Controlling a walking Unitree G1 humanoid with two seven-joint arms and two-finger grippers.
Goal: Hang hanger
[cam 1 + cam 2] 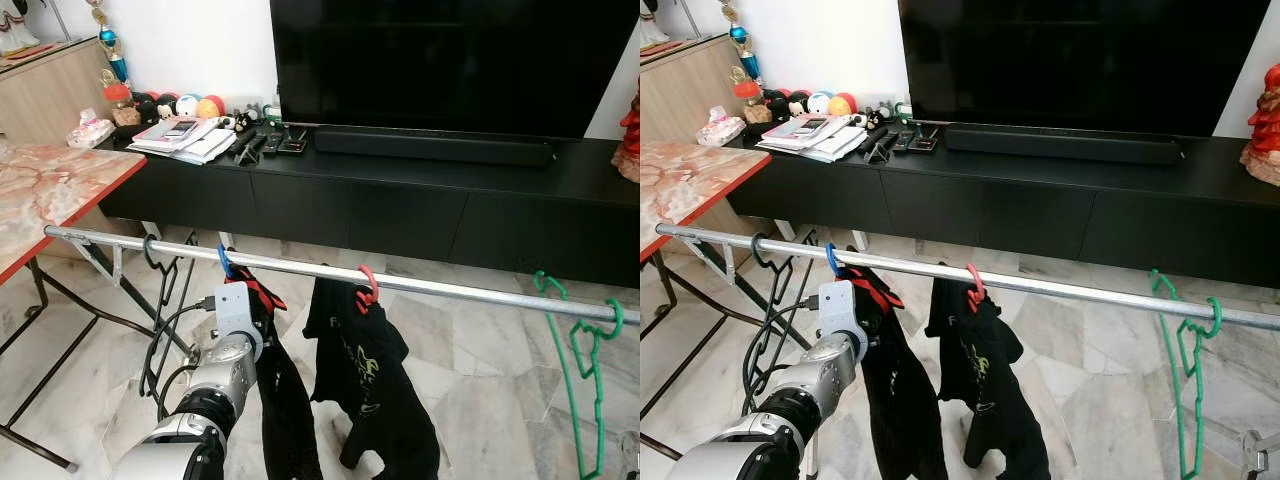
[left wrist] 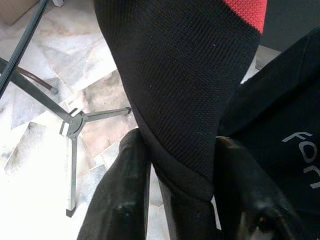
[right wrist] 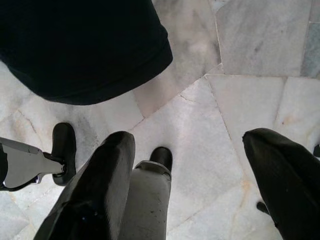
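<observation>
In the left eye view, the blue hanger (image 1: 224,261) hooks the steel rail (image 1: 450,291), its black garment (image 1: 285,400) hanging beside the left gripper (image 1: 250,300). In the left wrist view, the fingers (image 2: 127,185) clamp that fabric, probably steadying it. In the right wrist view, the right gripper (image 3: 200,185) gapes over marble floor (image 3: 260,45). A jar stands on the cabinet.

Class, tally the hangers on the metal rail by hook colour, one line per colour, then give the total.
Black hanger: 1
Blue hanger: 1
Red hanger: 1
Green hanger: 1
Total: 4
</observation>
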